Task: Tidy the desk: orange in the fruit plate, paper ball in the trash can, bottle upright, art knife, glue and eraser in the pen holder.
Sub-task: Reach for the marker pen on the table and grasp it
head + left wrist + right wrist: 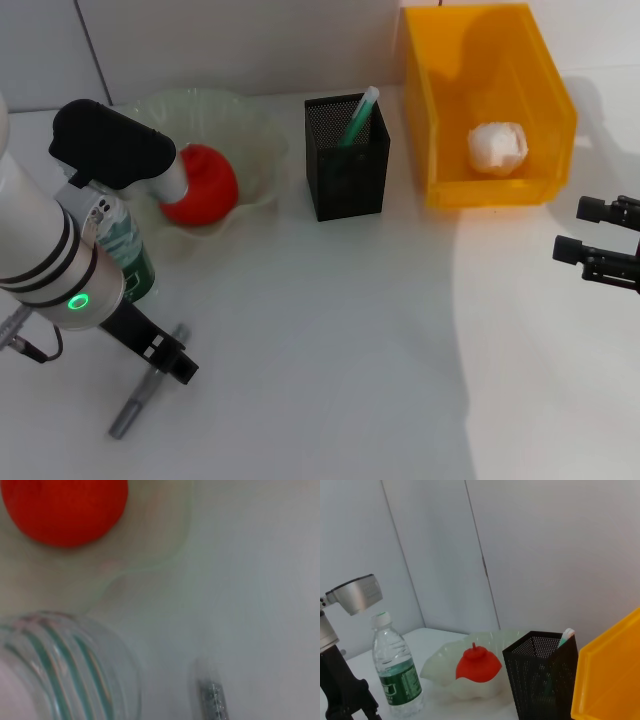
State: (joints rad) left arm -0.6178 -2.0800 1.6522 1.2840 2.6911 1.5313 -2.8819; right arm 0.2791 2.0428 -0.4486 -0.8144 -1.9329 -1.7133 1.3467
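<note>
Standing upright beside fruit plate [255,150]: bottle [135,262]. Left gripper [168,357] fingers spread, above art knife [143,397]. Right gripper [592,238] parked, fingers apart.

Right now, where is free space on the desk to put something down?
The desk is bare in front of the pen holder and yellow bin, toward the right gripper. Crowded near the bottle, fruit plate, left gripper and art knife.

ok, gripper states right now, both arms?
Left gripper: open, holding nothing, low over the knife, next to the upright bottle.
Right gripper: open, empty, parked at the right edge of the table.
</note>
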